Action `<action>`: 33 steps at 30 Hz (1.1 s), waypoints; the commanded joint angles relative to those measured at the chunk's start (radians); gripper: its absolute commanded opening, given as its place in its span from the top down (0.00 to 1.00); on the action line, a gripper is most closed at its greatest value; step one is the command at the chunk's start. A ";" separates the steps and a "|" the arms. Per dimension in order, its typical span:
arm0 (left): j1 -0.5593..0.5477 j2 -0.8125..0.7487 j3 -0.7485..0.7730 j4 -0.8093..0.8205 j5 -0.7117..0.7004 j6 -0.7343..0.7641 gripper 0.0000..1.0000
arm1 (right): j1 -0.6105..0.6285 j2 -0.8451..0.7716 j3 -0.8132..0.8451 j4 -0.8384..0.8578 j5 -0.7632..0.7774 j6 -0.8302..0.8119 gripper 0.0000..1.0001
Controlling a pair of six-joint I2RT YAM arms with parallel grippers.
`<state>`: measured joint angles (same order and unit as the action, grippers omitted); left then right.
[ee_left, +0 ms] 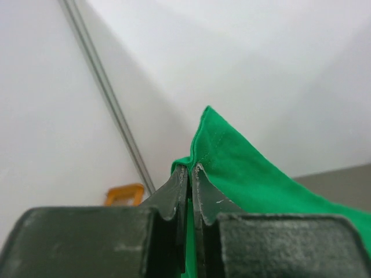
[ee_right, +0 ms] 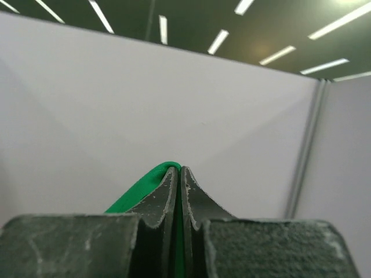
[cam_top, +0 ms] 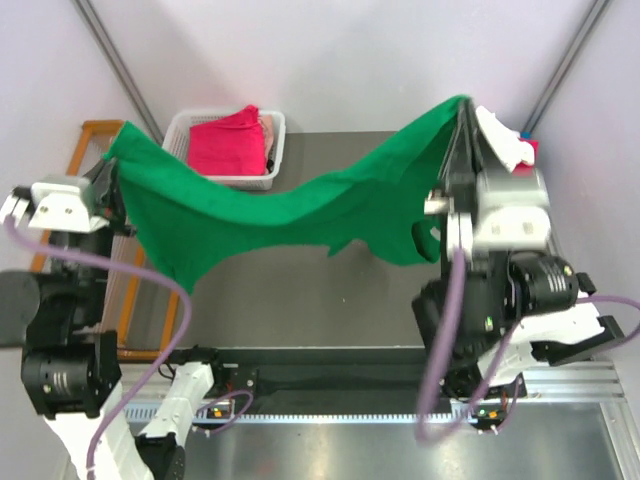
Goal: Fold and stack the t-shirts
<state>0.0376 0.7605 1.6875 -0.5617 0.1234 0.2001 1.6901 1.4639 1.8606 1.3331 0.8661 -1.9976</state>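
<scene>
Above the worktop (cam_top: 300,285), holding the green shirt (cam_top: 290,210) aloft by two edges, spread wide between the arms, likely to let it hang open and flat before laying down for folding. Sagging mid-span, seemingly clear of the surface. Pinching one edge with left jaws, all but closed on cloth; clamping the far edge with right jaws, tight, green fabric between the tips.

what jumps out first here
The green shirt hangs stretched in the air over the table, one end pinched in the left tool, the other in the right tool. Behind it, at the far left, a red shirt lies in a white basket.
</scene>
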 commanded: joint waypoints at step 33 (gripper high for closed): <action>0.001 0.391 -0.571 0.045 0.005 0.252 1.00 | -1.291 -0.028 -0.870 -0.580 0.323 1.232 1.00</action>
<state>0.0193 1.1103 1.1416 -0.5201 0.1875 0.3767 0.4492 1.4021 0.9844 0.8028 1.1572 -0.9379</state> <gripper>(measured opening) 0.066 0.004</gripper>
